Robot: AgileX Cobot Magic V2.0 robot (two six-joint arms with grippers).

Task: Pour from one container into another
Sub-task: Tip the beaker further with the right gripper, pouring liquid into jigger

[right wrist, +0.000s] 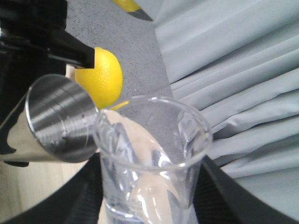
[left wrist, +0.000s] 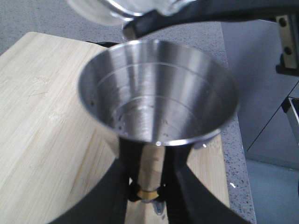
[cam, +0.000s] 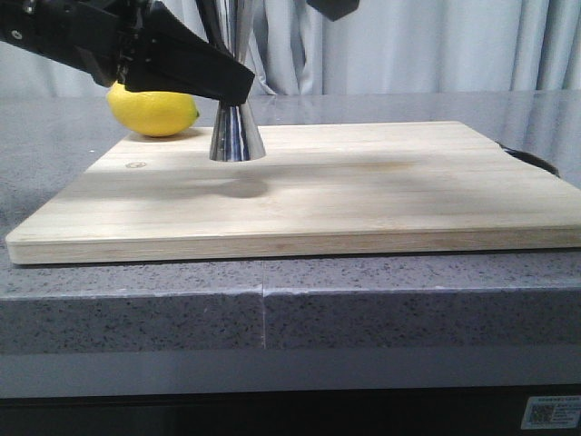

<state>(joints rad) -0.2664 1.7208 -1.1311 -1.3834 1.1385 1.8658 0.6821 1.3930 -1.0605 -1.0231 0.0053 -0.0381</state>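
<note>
The steel jigger is held above the left part of the wooden board. My left gripper is shut on its narrow waist at the gold band, with a black finger reaching in from the left. The jigger's open upper cup has clear drops on its inner wall. The clear glass beaker is tilted, its lip over the jigger's rim. My right gripper is shut on the beaker, with one dark finger on each side. The beaker's rim shows just above the cup.
A yellow lemon lies on the board's back left corner, close to the jigger. The board has a black handle at its right end. Grey curtains hang behind the counter.
</note>
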